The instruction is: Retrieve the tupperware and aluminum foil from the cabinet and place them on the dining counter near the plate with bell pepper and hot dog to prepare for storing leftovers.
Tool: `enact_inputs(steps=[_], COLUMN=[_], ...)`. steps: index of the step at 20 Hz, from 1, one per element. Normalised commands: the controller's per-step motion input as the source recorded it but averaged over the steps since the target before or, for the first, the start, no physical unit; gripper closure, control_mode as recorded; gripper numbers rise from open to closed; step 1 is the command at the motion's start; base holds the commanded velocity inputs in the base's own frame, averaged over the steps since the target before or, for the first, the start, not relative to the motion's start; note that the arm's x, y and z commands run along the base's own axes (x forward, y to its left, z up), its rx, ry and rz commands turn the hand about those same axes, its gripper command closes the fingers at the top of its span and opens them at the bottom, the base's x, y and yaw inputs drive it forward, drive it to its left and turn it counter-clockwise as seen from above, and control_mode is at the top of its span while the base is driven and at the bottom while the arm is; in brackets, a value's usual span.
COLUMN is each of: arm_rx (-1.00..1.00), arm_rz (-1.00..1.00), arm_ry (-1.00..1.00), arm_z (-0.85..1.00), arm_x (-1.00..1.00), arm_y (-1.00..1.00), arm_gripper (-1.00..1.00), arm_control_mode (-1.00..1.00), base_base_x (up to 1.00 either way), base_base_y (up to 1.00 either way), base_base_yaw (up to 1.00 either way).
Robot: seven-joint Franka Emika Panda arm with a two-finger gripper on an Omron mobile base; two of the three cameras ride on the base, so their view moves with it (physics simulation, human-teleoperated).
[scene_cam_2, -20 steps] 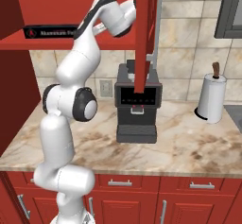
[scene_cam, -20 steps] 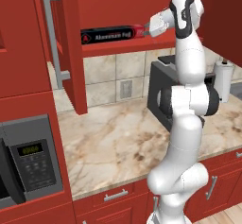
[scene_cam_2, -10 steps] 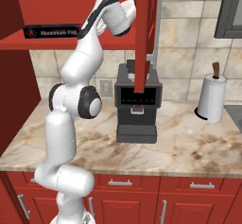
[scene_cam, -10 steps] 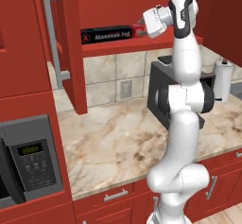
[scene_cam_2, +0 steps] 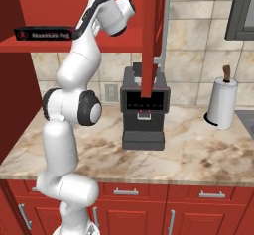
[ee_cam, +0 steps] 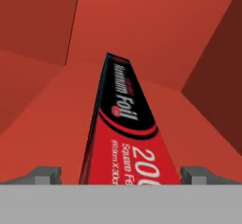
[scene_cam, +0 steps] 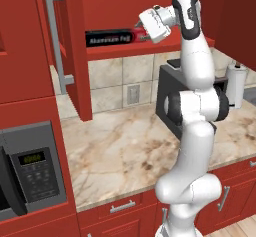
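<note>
The aluminum foil box lies lengthwise on the red shelf of the open cabinet; the right base view shows the aluminum foil at the shelf's left. My gripper is open at the box's right end. In the hand view the aluminum foil runs away from me, its near red end between my two fingertips, with a gap on each side. The cabinet door stands open, its silver bar handle to the left. The tupperware, the plate and the dining counter are out of view.
A black coffee machine stands on the marble worktop under the shelf, right behind my arm. A paper towel roll is at the right, a microwave at the lower left. The other open cabinet door hangs above the machine.
My hand has moved left along the shelf front toward the foil box's right end. The box has moved left too.
</note>
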Motion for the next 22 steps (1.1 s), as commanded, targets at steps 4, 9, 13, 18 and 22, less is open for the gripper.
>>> enact_inputs(steps=[4,9,13,18,22], arm_rx=[0.0,0.0,0.0,0.0,0.0], arm_rz=[0.02,0.02,0.01,0.0,0.0], arm_ry=[0.0,0.0,0.0,0.04,0.08], arm_z=[-0.39,-0.44,-0.48,-0.43,-0.35], arm_x=[-0.6,-0.24,-0.05,0.0,-0.04], arm_y=[0.46,0.11,0.0,0.0,0.0], arm_gripper=[-1.0,-1.0,-1.0,1.0,1.0], arm_control_mode=[-1.0,-1.0,-1.0,-1.0,-1.0], base_base_x=[0.0,0.0,0.0,0.0,0.0], base_base_y=[0.0,0.0,0.0,0.0,0.0], base_base_yaw=[0.0,0.0,0.0,0.0,0.0])
